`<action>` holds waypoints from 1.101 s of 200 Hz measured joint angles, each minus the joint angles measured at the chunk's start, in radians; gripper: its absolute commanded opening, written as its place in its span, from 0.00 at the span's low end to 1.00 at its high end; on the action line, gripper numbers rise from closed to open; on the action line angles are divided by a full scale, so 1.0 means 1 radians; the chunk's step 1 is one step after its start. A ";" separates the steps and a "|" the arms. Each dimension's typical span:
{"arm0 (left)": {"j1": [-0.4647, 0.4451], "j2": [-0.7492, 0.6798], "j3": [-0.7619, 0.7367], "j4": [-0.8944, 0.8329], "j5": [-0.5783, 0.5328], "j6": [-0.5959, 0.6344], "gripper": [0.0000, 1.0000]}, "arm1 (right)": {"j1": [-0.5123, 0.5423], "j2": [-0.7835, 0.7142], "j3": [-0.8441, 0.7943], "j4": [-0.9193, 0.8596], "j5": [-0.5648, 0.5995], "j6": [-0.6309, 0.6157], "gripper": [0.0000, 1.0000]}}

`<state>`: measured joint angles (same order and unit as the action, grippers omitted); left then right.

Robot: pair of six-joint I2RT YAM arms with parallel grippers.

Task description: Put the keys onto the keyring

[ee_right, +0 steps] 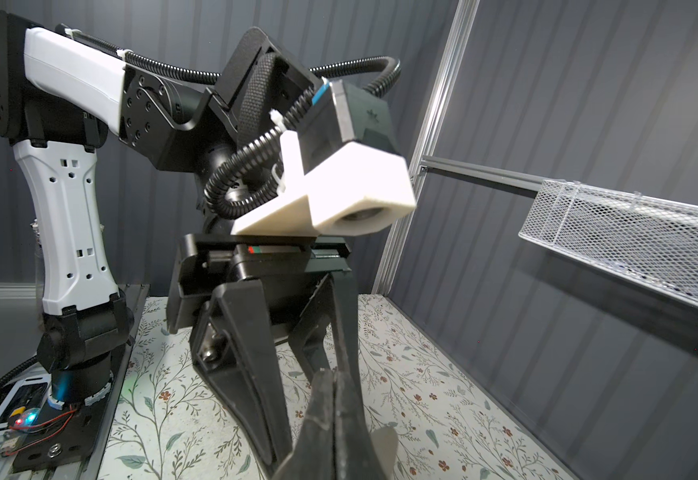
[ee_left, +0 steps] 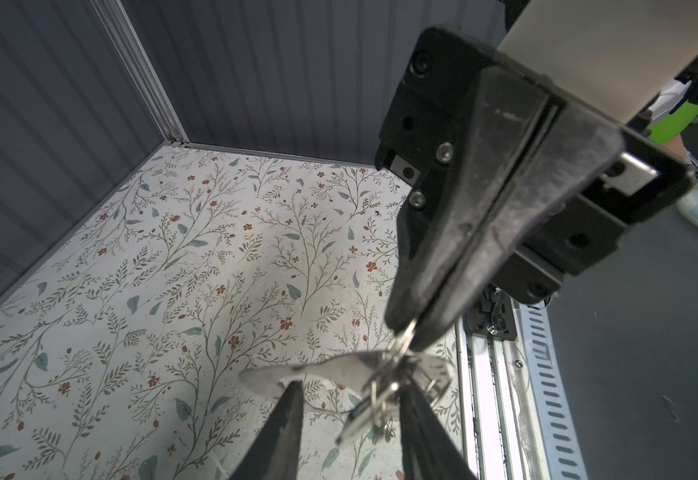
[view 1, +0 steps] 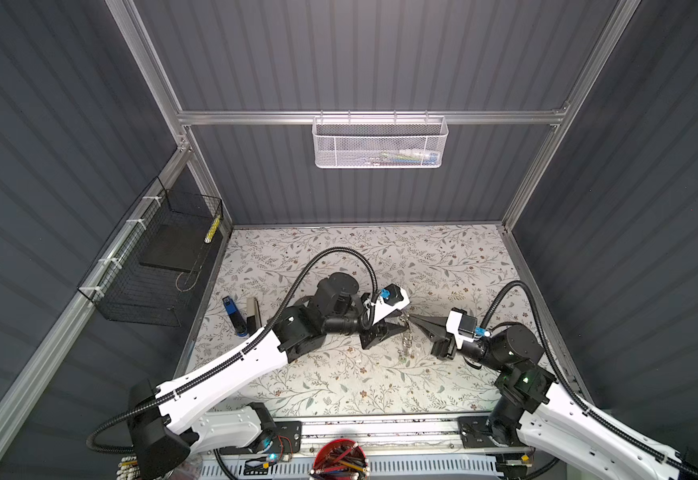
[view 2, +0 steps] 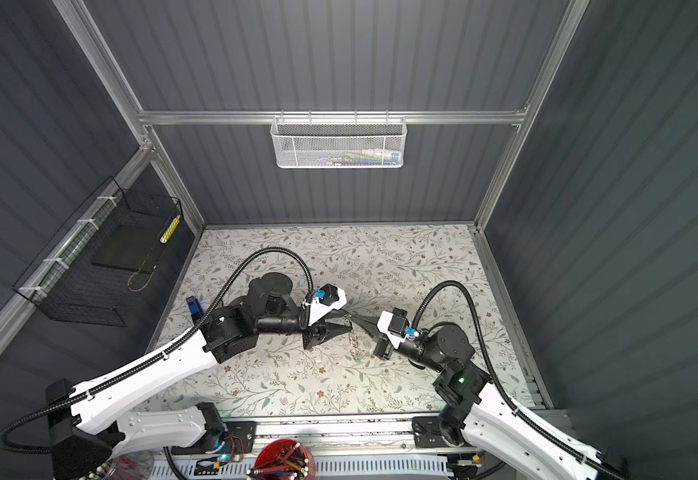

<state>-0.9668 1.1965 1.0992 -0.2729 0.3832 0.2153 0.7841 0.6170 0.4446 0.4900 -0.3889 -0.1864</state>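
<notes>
two pincers meet over the floral counter (view 1: pixel 339 386). the right pincer (ee_left: pixel 409 330) is clenched on one thin wire ring (ee_left: pixel 404 341). under it the keys (view 1: pixel 407 341) hang as a blurred metal bunch, long axis vertical, too tangled to count. the left pincer (ee_left: pixel 351 388) is released, its two dark tapered fingers (ee_left: pixel 285 428) either side of the bunch.

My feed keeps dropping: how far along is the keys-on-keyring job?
Done: keys and flat grey keyring hang clear of the table from the right gripper, shut on a thin wire ring. In hand: left gripper open around the bundle. Remaining: threading; too blurred to confirm any key is on.
</notes>
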 measured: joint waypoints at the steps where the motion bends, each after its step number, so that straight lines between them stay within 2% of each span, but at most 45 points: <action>1: 0.000 0.001 0.000 0.000 0.000 0.000 0.39 | 0.000 0.000 0.000 0.000 0.000 0.000 0.00; 24: 0.000 0.008 -0.011 0.008 0.008 -0.005 0.36 | 0.000 0.000 0.000 0.011 0.000 0.002 0.00; 60: 0.000 0.008 -0.021 0.027 0.010 -0.021 0.44 | 0.000 0.000 0.000 0.019 0.010 0.003 0.00; 91: -0.004 0.007 -0.042 0.069 -0.005 -0.059 0.44 | 0.000 0.000 0.000 0.018 0.025 0.003 0.00; 155: -0.072 -0.046 -0.134 0.147 -0.197 -0.146 0.41 | 0.000 0.000 -0.002 0.010 0.102 0.003 0.00; 220: -0.161 -0.051 -0.140 0.218 -0.365 -0.175 0.38 | 0.000 0.000 -0.002 0.010 0.146 0.003 0.00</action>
<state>-1.1275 1.1454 0.9596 -0.0547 0.0181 0.0406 0.7841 0.6170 0.4431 0.4995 -0.2424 -0.1829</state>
